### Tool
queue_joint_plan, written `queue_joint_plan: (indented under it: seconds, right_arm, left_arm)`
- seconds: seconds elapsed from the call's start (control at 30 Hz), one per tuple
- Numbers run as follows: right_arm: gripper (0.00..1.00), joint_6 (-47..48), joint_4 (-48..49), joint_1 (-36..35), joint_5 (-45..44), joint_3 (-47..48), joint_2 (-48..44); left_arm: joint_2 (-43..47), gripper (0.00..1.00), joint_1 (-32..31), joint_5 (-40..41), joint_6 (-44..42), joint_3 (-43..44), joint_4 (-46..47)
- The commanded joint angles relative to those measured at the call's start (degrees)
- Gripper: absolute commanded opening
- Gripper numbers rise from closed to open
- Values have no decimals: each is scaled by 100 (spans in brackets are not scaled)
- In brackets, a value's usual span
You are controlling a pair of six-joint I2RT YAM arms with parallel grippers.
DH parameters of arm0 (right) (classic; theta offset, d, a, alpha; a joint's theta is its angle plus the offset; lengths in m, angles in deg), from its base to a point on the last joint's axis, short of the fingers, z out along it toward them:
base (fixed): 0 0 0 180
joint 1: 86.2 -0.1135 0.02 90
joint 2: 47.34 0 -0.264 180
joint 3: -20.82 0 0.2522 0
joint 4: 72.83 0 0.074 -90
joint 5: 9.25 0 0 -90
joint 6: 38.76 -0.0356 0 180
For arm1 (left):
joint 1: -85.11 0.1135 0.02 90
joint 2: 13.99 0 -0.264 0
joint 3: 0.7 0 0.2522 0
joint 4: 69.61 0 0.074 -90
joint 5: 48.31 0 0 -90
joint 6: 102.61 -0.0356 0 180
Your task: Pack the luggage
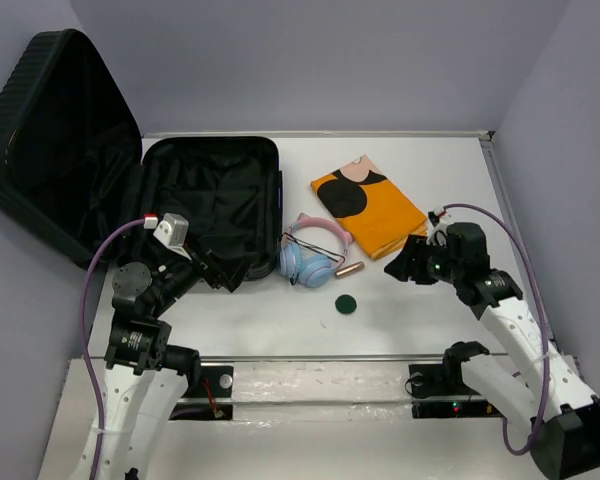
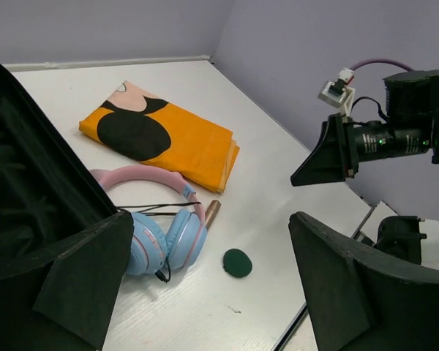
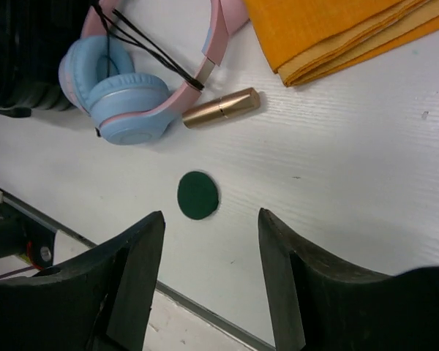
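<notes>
The black ribbed luggage [image 1: 208, 200] lies open at the back left, its lid [image 1: 55, 140] propped up against the wall. Blue and pink headphones [image 1: 313, 255], a gold lipstick tube [image 1: 349, 270], a dark green disc [image 1: 346, 303] and a folded orange cloth with black spots [image 1: 368, 204] lie on the table to its right. My left gripper [image 1: 220, 272] is open and empty at the luggage's near right corner. My right gripper [image 1: 412, 262] is open and empty just right of the lipstick. The disc [image 3: 197, 194] lies beyond the right fingertips, and the headphones [image 2: 164, 234] lie farther off to the left.
The white table [image 1: 450, 170] ends at a metal rail [image 1: 380, 357] along the near edge. Purple walls close in the back and both sides. The lipstick [image 3: 221, 108] lies between the headphones [image 3: 124, 106] and the cloth [image 3: 336, 33].
</notes>
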Motion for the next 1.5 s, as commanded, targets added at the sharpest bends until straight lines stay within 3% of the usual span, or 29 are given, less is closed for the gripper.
queue_joint_plan:
  seconds: [0.0, 0.43, 0.67, 0.9, 1.23, 1.33, 1.4, 1.47]
  right_arm:
    - [60, -178, 654, -845, -1007, -50, 474]
    - [59, -1092, 663, -3410, -2897, -120, 1713]
    - [59, -1610, 680, -4369, -3583, 143, 2812]
    - [59, -1550, 689, -4494, -4023, 653, 3743]
    - [60, -1356, 452, -4494, -4269, 1092, 4210]
    - [43, -1321, 452, -4494, -4287, 1242, 4482]
    - [19, -1373, 452, -4494, -4304, 1269, 4641]
    - [8, -1417, 460, -4494, -4313, 1234, 4554]
  left_arm:
    - [64, 99, 6, -191, 18, -53, 157]
    - [90, 99, 6, 2, 61, -53, 61]
    - [476, 99, 15, 169, 44, -45, 34]
    - [512, 99, 15, 116, 26, -36, 43]
    - [547, 99, 15, 90, 26, -53, 69]
    - [556, 99, 15, 90, 35, -62, 69]
    - [547, 99, 15, 90, 35, -62, 69]
    - [556, 99, 15, 90, 44, -62, 78]
